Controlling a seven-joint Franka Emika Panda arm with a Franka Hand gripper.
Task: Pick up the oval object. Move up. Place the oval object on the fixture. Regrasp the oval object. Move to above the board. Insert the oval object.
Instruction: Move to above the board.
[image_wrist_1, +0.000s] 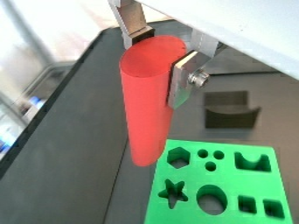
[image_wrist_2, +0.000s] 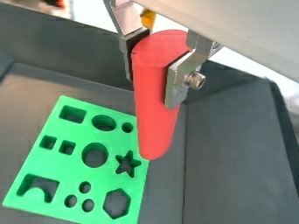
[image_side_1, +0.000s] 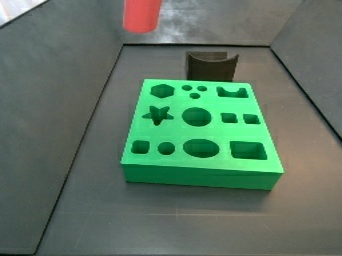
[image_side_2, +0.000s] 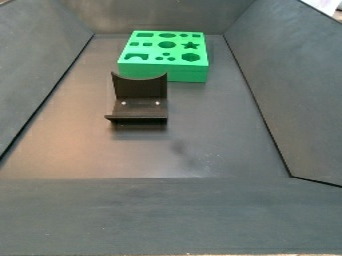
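My gripper is shut on the oval object, a smooth red peg. It hangs upright from the fingers with its free end pointing down. In a side view only the peg's lower end shows at the top edge, high above the floor and beyond the board's far left corner; the gripper is out of that view. The green board lies flat on the floor, its oval hole unfilled. The dark fixture stands beside the board with nothing on it.
Everything sits in a dark grey bin with sloping walls. A stretch of bare floor lies on the fixture's side away from the board.
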